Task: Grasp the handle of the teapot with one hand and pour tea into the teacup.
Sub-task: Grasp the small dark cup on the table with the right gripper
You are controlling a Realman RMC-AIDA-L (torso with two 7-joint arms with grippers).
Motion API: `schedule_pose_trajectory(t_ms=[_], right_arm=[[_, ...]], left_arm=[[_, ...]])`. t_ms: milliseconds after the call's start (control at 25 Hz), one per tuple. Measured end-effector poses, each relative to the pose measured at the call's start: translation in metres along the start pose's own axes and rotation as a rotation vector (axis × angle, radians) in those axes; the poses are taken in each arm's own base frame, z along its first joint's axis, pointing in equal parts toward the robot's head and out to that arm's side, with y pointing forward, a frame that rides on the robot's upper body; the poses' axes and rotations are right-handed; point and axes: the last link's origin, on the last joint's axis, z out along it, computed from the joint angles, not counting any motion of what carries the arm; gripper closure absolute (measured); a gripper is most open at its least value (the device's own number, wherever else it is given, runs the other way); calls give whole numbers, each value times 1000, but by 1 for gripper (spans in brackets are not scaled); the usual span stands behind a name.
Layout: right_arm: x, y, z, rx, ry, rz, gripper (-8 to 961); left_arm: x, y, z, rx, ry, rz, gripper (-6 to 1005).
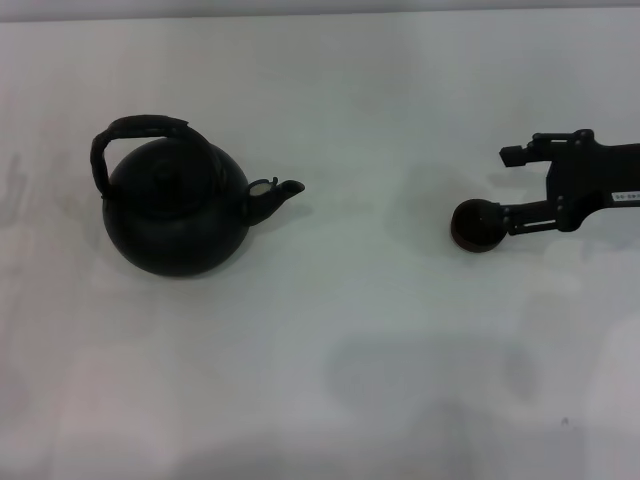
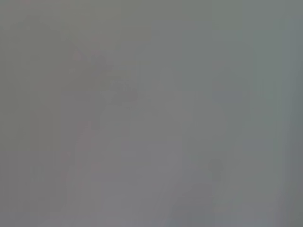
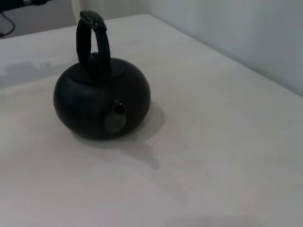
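The teapot (image 1: 180, 215) sits upright on the table (image 1: 330, 380), handle (image 1: 135, 135) arched above it and spout aimed at the teacup (image 1: 476, 225), which stands well apart. The right gripper (image 1: 488, 188) has its jaws spread, 1 finger (image 1: 525, 219) above the teacup. The left gripper is out of sight.

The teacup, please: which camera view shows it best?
The head view: only there does the teacup appear, at the right hand. The right wrist view shows just the teapot; the left wrist view shows nothing recognisable.

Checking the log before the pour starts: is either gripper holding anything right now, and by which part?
The right gripper has one finger above the teacup; it holds nothing. The teapot stands untouched.
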Motion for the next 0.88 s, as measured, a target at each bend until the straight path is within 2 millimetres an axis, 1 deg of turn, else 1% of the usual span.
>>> schedule_pose_trajectory(t_ms=[480, 880], right_arm=[[3, 6, 25, -10, 105, -76, 105], [8, 4, 36, 13, 187, -110, 106]], left_arm=[[-1, -1, -2, 3, -3, 1, 316], [0, 0, -1, 2, -1, 1, 317]])
